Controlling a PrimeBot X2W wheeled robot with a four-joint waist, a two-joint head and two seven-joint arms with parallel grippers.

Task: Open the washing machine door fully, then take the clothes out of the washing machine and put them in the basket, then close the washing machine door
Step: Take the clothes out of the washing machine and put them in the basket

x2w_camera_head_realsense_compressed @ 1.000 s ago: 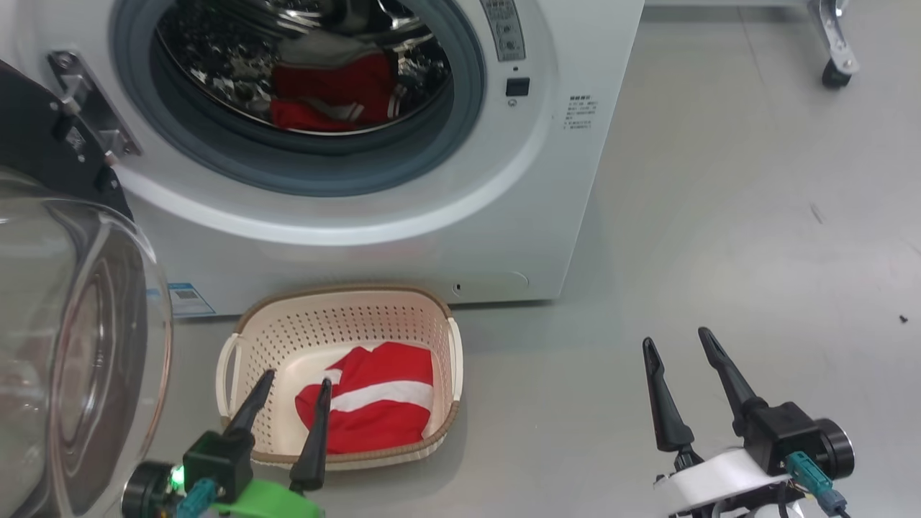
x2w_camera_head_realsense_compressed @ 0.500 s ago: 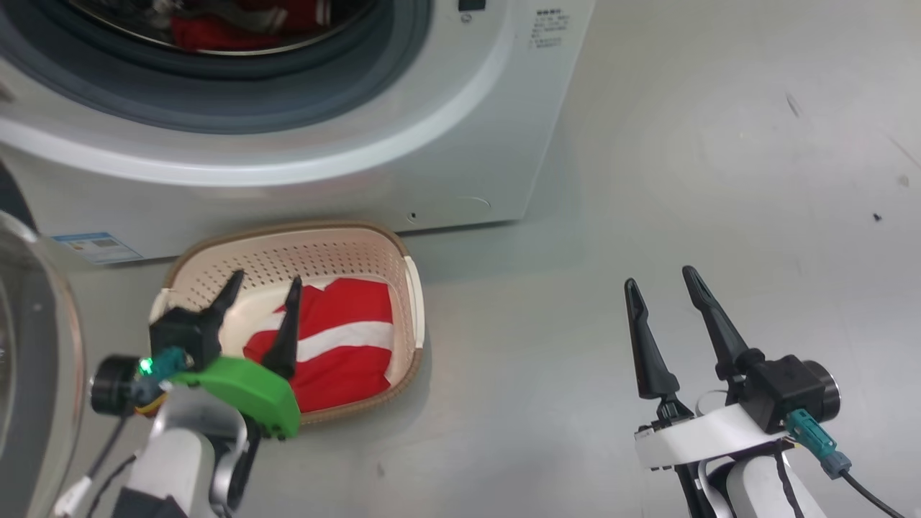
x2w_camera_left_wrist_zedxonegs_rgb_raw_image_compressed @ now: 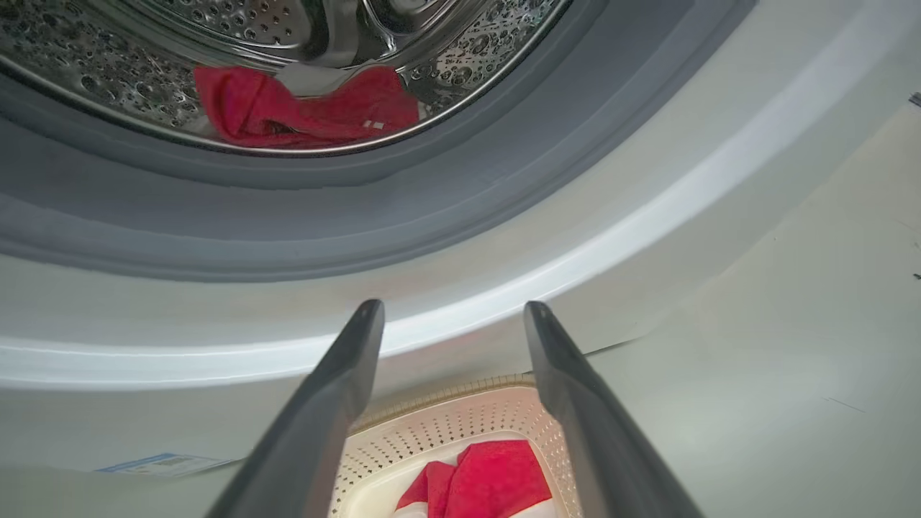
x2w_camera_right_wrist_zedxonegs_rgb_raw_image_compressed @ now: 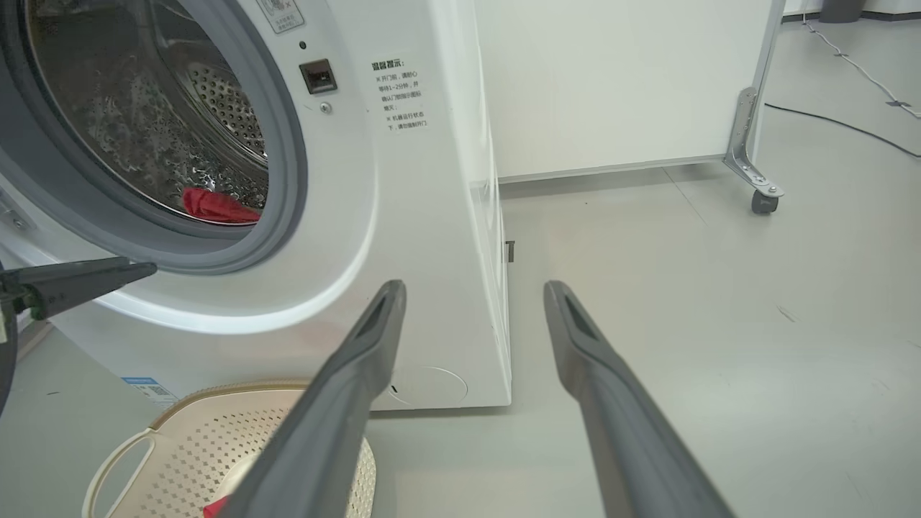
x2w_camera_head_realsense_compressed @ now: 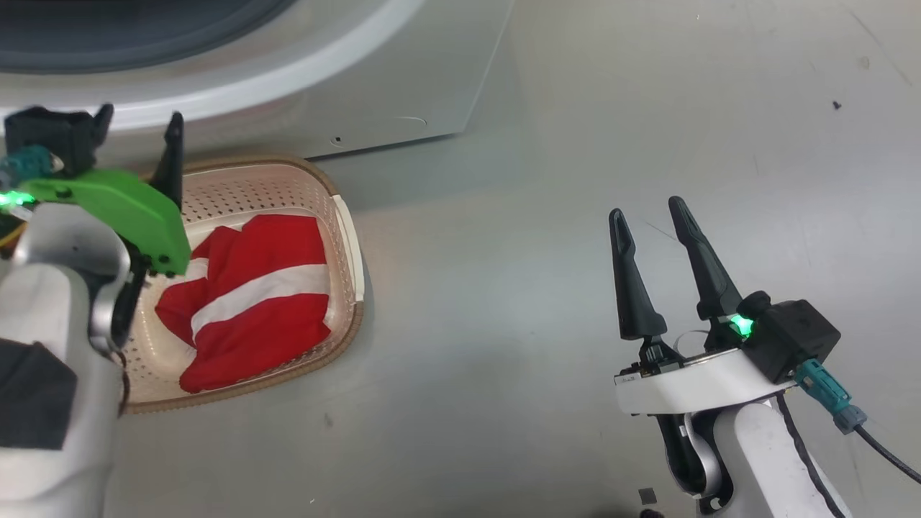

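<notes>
Perforated plastic basket [x2w_camera_head_realsense_compressed: 252,191]; soft cloth clothes [x2w_camera_head_realsense_compressed: 252,302]; shiny dimpled steel drum [x2w_camera_left_wrist_zedxonegs_rgb_raw_image_compressed: 108,57].

Bright, even light; soft shadow beside the basket [x2w_camera_head_realsense_compressed: 350,244]; wide-angle curving in both wrist views.

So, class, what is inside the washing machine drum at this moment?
Red fabric lies low in the washing machine drum, behind the grey gasket. The gasket's lip covers the fabric's lower edge, so its full extent cannot be seen.

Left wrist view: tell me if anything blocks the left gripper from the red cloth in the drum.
Nothing visible does. The open left gripper points below the drum mouth; the red cloth lies just past the grey gasket lip, uncovered.
</notes>
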